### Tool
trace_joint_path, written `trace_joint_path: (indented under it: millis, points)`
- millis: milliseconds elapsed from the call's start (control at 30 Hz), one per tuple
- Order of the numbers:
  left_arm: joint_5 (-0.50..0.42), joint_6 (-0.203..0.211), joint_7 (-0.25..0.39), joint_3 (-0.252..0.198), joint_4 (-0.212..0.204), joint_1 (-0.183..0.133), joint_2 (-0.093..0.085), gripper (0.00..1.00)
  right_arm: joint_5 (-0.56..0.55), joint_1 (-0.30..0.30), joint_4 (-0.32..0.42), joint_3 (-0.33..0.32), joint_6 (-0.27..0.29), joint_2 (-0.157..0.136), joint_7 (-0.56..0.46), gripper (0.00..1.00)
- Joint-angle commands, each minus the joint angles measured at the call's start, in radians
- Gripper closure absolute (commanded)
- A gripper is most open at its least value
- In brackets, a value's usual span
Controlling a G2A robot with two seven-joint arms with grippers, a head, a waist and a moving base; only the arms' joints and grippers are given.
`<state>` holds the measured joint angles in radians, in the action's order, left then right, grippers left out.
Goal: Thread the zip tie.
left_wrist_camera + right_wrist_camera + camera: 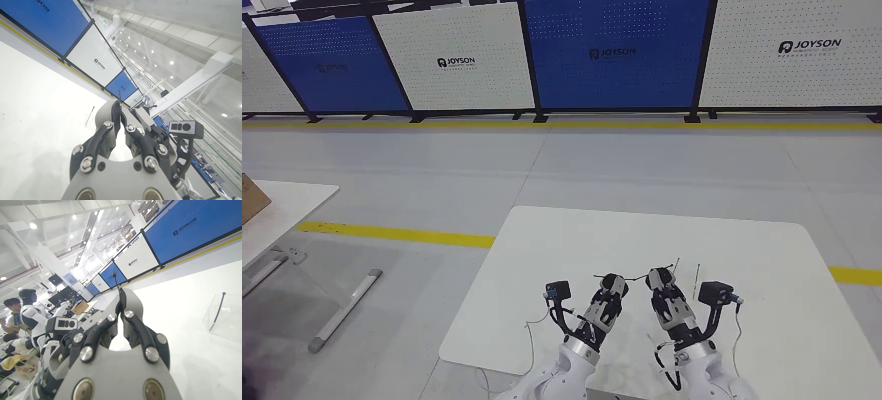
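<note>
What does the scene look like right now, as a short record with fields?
left gripper: shut on zip tie, thin end sticking out
right gripper: shut on zip tie, head sticking out
threading: not yet done, nothing through head
spare tie: leaning in clear box
box: on white table, beside right gripper

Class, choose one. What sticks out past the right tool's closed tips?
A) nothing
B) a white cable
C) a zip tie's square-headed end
C: the right tool is shut on a black zip tie whose square head rises past it.
</note>
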<state>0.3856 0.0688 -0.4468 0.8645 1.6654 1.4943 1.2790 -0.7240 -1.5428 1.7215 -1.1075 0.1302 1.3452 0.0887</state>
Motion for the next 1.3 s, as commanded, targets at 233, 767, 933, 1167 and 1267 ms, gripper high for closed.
trace_joint_path:
  millis: [233, 767, 933, 1167, 1267]
  points:
    - [0.000, 0.000, 0.000, 0.000, 0.000, 0.000, 0.000, 1.00, -0.027, -0.012, 0.014, -0.005, -0.001, 0.000, 0.023, 1.00]
    - [0.000, 0.000, 0.000, 0.000, 0.000, 0.000, 0.000, 1.00, -0.062, -0.004, 0.013, 0.008, -0.030, 0.004, 0.010, 1.00]
    - [0.000, 0.000, 0.000, 0.000, 0.000, 0.000, 0.000, 1.00, -0.061, -0.016, 0.022, -0.001, -0.022, 0.004, 0.028, 1.00]
    - [0.000, 0.000, 0.000, 0.000, 0.000, 0.000, 0.000, 1.00, -0.043, -0.018, 0.025, -0.002, -0.007, 0.004, 0.014, 1.00]
    - [0.000, 0.000, 0.000, 0.000, 0.000, 0.000, 0.000, 1.00, -0.051, -0.011, 0.014, 0.003, -0.013, 0.005, 0.009, 1.00]
